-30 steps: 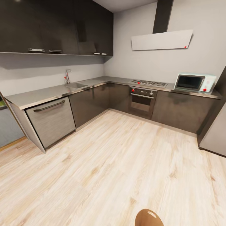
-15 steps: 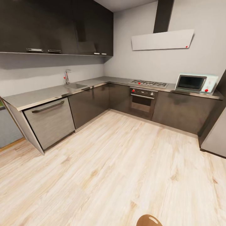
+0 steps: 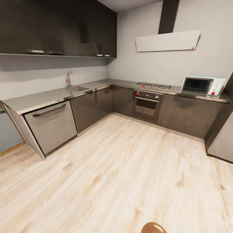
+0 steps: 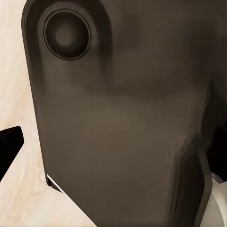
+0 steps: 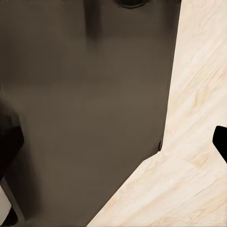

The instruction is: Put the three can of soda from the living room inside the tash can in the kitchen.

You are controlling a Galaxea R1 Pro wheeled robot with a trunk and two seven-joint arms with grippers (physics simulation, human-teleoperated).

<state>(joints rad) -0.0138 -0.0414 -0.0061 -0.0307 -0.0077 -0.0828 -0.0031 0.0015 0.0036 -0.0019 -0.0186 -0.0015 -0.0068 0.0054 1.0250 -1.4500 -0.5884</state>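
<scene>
Along the far walls of the kitchen (image 3: 116, 106) runs an L-shaped steel counter (image 3: 45, 97) over dark grey cabinets (image 3: 94, 106). A steel dishwasher front (image 3: 51, 124) sits at the near left end, with a sink (image 3: 77, 88) and tap (image 3: 69, 78) further along. On the far run stand a gas hob (image 3: 153, 86), a built-in oven (image 3: 147, 103) beneath it, and a pale teal microwave (image 3: 201, 86) to the right. A white hood (image 3: 166, 41) hangs above the hob, and dark wall cupboards (image 3: 58, 27) line the left wall. Part of a grey appliance side (image 3: 223, 139) shows at the right edge.

Pale wood plank floor (image 3: 123, 174) lies open between the camera and the cabinets. At the near edge of the head view pokes up a rounded brown rim, likely the tash can (image 3: 153, 227), though too little shows to be certain.

Each wrist view looks onto a dark body panel of the robot (image 4: 123, 132) close up, with floor beside it. Black finger tips (image 4: 9, 146) sit at the left wrist view's edge and another (image 5: 221, 142) at the right's; whether either gripper is wide or narrow I cannot tell.
</scene>
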